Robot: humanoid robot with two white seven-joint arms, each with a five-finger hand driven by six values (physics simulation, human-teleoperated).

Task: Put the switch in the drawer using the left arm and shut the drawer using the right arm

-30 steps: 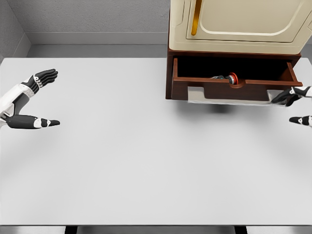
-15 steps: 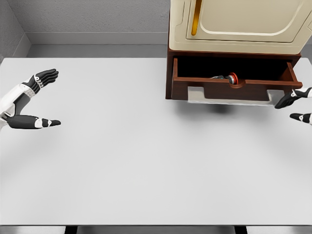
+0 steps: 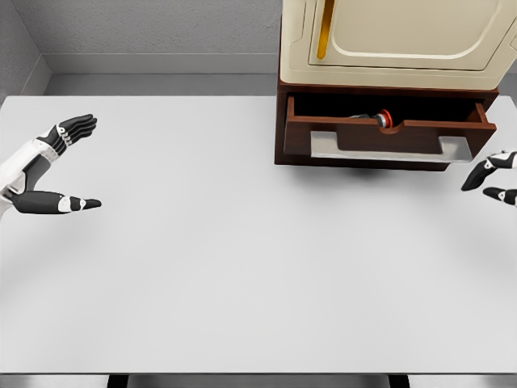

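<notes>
no readable text, label, brand, number or sign anywhere in head view. cream cabinet (image 3: 404,40), brown drawer (image 3: 388,133) and white table (image 3: 242,242) all showed plain, unmarked surfaces.

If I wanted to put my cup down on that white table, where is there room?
Almost anywhere: the table is bare between the left hand at its left edge and the right hand at its right edge. The only crowded spot is the far right, where the cabinet's open drawer holds the switch.
</notes>
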